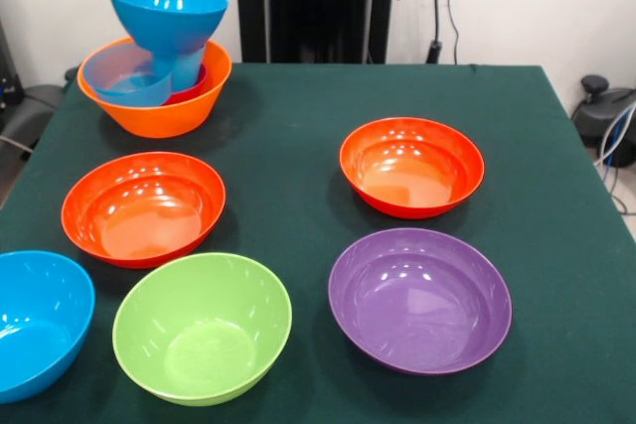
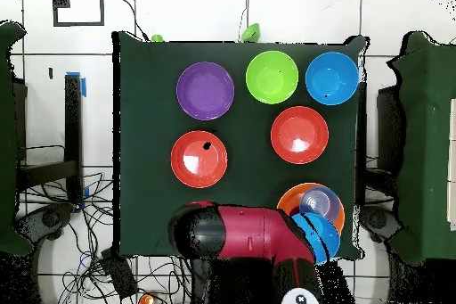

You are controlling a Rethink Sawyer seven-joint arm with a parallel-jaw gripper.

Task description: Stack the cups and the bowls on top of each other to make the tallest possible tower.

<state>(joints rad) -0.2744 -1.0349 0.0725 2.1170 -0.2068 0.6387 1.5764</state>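
An orange bowl (image 1: 154, 111) stands at the table's far left corner; in the overhead view (image 2: 287, 199) it is beside the arm. Inside it a light-blue tumbler (image 1: 185, 65) stands upright and bears a blue bowl (image 1: 167, 9) (image 2: 321, 234). A pale-blue translucent vessel (image 1: 121, 74) (image 2: 319, 201) leans in the orange bowl, and the edge of a small red cup (image 1: 196, 87) shows next to the tumbler. Two red-orange bowls (image 1: 144, 208) (image 1: 411, 166), a lime green bowl (image 1: 202, 327), a purple bowl (image 1: 419, 300) and a second blue bowl (image 1: 35, 323) sit singly on the cloth. No gripper shows.
The red and black arm (image 2: 254, 234) lies drawn back over the table's edge by the robot's base. The black pedestal (image 1: 313, 2) stands behind the table. Green cloth (image 1: 556, 215) lies bare along the right side and between the bowls. Cables lie on the floor beside the table.
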